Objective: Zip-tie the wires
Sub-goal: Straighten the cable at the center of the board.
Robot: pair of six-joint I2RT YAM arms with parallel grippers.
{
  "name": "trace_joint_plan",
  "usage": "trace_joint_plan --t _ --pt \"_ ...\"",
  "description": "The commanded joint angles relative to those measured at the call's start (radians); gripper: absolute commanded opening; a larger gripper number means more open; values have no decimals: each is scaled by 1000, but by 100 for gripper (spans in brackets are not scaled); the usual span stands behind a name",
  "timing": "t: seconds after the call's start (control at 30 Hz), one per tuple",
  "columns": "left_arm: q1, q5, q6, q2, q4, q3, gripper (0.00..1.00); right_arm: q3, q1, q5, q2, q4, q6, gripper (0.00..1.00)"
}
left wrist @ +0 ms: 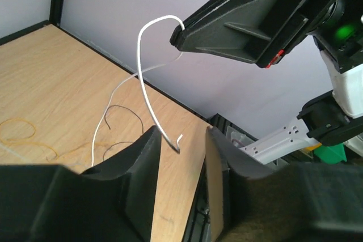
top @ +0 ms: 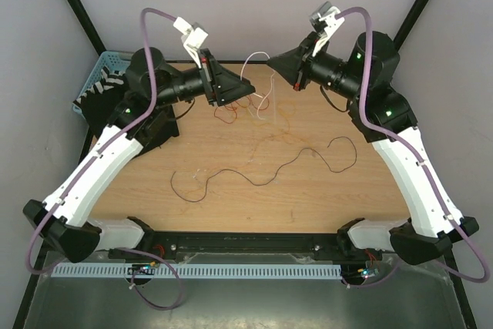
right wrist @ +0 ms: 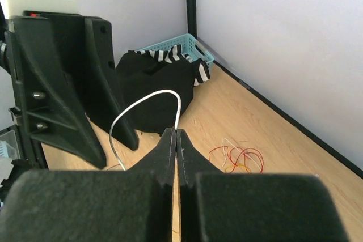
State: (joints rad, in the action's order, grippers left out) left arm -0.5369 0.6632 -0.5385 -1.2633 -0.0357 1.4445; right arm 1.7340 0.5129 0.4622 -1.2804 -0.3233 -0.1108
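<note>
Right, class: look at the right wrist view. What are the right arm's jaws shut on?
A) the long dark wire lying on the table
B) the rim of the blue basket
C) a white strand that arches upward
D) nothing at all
C: the right arm's jaws are pressed together on the white strand, which arches up from their tips, while the long dark wire lies loose on the table.
</note>
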Motion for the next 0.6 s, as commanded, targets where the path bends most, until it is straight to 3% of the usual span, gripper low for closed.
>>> trace_joint_plan --t 0.0,0.07,0.1,0.23,0.4,0.57 --pt "-30 -14 34 -31 -39 58 25 -31 6 11 47 56 -4 5" --pt "-33 -23 39 -33 -39 59 4 -48 6 -12 60 56 6 7" --pt "-33 -31 46 -30 -39 59 0 -58 6 -24 66 56 11 10" --pt "-32 -75 69 -7 -37 68 0 -117 6 -65 94 56 20 27" --pt "-32 -119 116 33 27 138 0 -252 7 -116 155 56 33 62" --pt "-29 -215 211 77 179 211 0 -364 6 -215 188 56 28 80"
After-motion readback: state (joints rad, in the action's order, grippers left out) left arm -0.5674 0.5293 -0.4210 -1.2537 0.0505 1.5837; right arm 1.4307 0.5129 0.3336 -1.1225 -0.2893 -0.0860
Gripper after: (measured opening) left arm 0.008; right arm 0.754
